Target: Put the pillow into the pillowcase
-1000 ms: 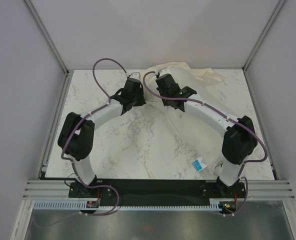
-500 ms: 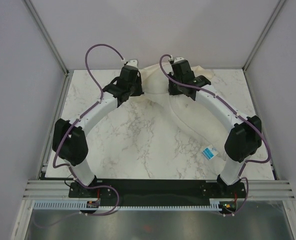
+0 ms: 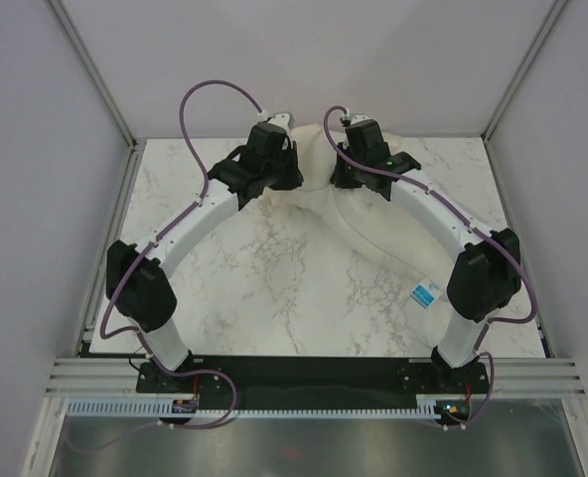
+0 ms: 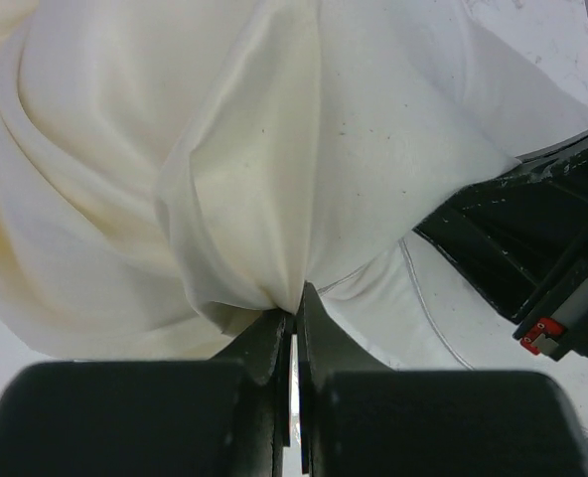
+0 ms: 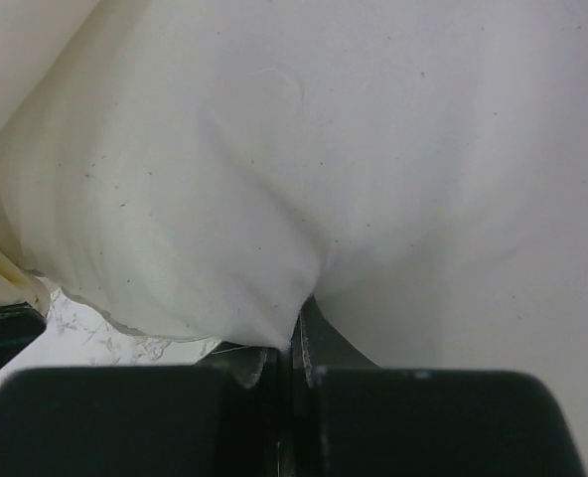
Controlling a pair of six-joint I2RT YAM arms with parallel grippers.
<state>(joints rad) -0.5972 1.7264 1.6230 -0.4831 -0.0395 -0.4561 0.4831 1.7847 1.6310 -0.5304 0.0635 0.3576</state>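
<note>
Your left gripper point(image 4: 294, 316) and right gripper point(image 5: 294, 338) now reach farther back than a second ago. The pillowcase point(image 3: 314, 164) bunches between them, and the pillow point(image 3: 373, 248) follows, its blue tag point(image 3: 423, 295) sliding right.

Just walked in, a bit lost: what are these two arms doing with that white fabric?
Both arms reach to the far edge of the table. The left gripper and right gripper are each pinched shut on a fold of the cream pillowcase. The pillow lies under the right arm, its blue tag end uncovered.
</note>
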